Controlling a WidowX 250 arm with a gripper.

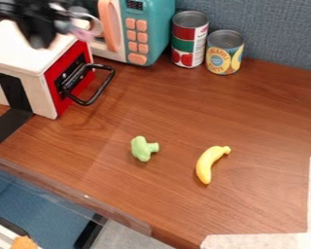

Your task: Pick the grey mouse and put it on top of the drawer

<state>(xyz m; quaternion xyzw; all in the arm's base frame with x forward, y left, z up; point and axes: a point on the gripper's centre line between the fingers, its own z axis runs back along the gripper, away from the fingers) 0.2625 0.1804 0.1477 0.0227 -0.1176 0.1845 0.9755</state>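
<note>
Black gripper [40, 39] above the drawer box [18, 44], spread or closed I cannot tell, blurred grey mouse [70, 25] close beside it near the box's top edge, toy broccoli [142, 149] and banana [207, 164] well apart from the box

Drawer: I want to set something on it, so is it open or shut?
Shut: the drawer's red front sits flush against the white cabinet.

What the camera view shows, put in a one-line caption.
Robot arm over the white-topped drawer, with toy broccoli and banana on the wooden table.
</note>
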